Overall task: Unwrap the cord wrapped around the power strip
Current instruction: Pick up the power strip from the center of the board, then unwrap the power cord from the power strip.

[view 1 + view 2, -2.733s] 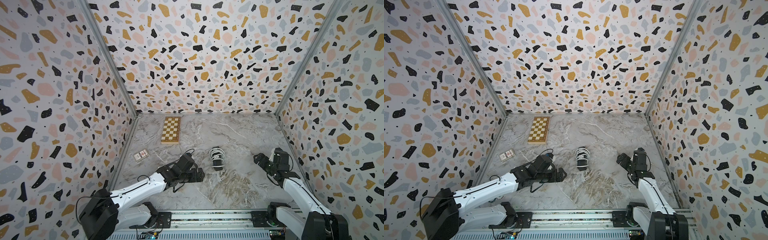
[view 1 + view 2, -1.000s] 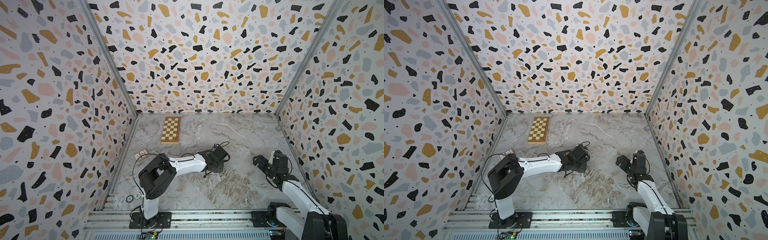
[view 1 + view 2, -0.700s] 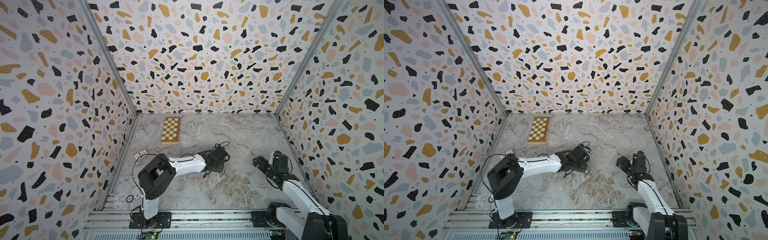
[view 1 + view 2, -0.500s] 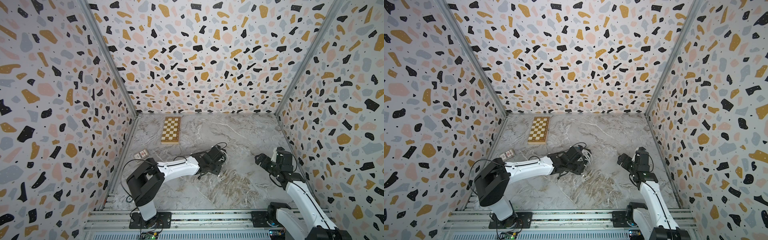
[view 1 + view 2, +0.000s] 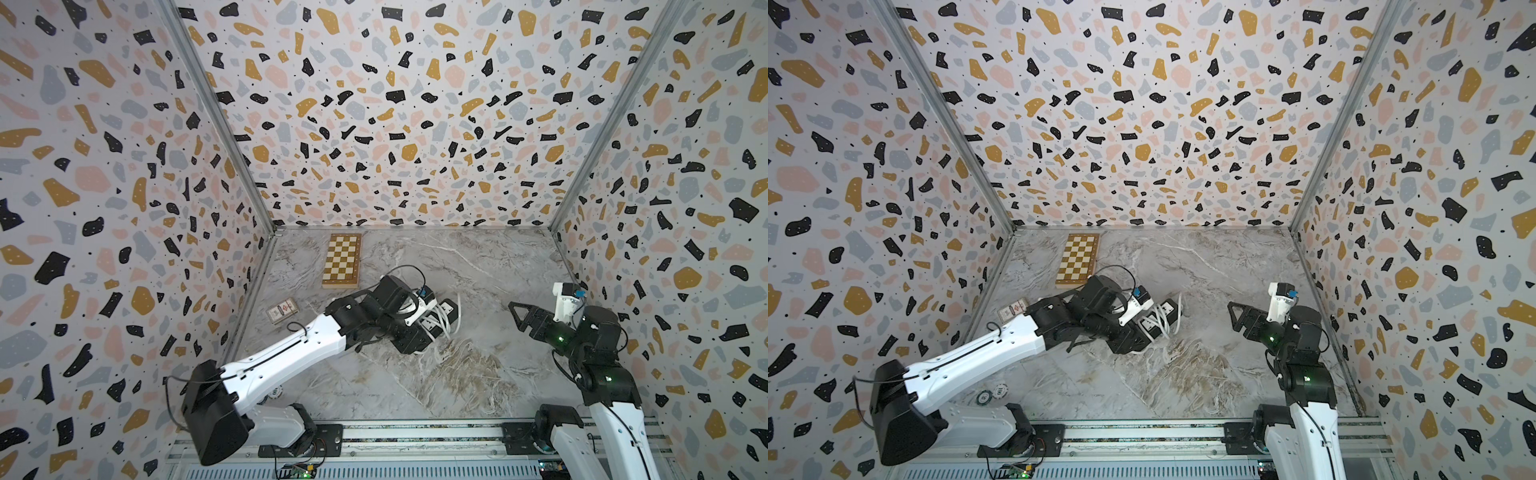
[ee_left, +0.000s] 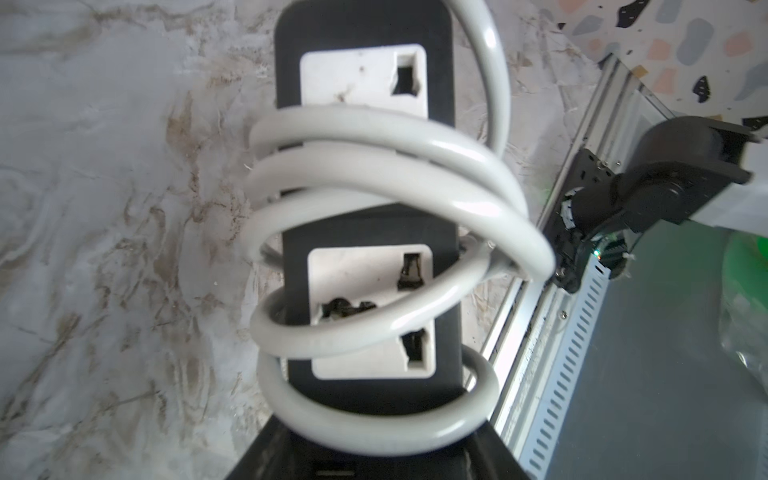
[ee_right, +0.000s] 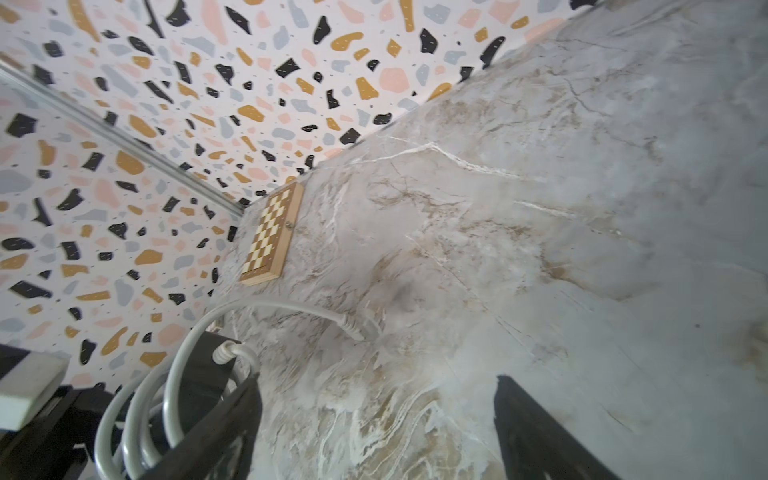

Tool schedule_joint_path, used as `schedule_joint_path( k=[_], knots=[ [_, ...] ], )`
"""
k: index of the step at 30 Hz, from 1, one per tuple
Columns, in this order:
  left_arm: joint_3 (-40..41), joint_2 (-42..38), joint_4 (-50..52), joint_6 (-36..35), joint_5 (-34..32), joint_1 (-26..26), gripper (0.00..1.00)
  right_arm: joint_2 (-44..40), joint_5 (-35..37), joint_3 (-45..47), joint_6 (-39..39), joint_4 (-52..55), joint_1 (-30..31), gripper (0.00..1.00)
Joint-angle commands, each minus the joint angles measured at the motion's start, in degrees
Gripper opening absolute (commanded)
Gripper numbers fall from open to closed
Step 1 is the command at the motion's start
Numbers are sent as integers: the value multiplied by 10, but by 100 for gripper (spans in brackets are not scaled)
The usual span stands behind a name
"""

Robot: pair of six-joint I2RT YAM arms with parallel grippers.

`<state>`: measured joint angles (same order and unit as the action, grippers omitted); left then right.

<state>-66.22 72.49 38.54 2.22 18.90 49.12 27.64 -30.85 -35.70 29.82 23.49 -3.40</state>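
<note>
Small black oblong plastic power strip (image 5: 448,308) (image 6: 353,75): two white socket faces upward, positioned near the scene's centre in both top views. Long, thin white flexible cord (image 6: 374,166): several loose coils encircle the bar; one length curves free beside it.

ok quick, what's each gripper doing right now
left gripper: closed on the end of the power strip
right gripper: open, holding nothing

Marble tabletop (image 5: 478,257) (chessboard (image 5: 341,260), card box (image 5: 282,310))
</note>
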Motion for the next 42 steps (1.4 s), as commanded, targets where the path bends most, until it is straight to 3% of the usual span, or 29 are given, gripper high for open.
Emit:
schedule_joint_path(
  k=[1,7,16,21,28,35,42],
  knots=[
    [-49,-45,58,-95,30,-5,0,-61,-53,13,-13,-13,2,86],
    [-69,-80,106,-137,26,-25,0,-121,-96,101,52,-187,3,83],
    [-77,-106,101,-120,71,-91,0,-67,-170,149,149,-382,21,83],
    [-102,-104,127,-121,82,-120,0,-7,-91,138,90,-330,105,80],
    [-97,-99,119,-100,123,-170,0,132,23,118,-65,-337,320,80],
    [-86,-105,95,-94,136,-189,0,261,40,125,-144,-428,408,77],
    [-70,-117,81,-89,137,-193,0,355,-10,103,-187,-511,443,69]
  ],
)
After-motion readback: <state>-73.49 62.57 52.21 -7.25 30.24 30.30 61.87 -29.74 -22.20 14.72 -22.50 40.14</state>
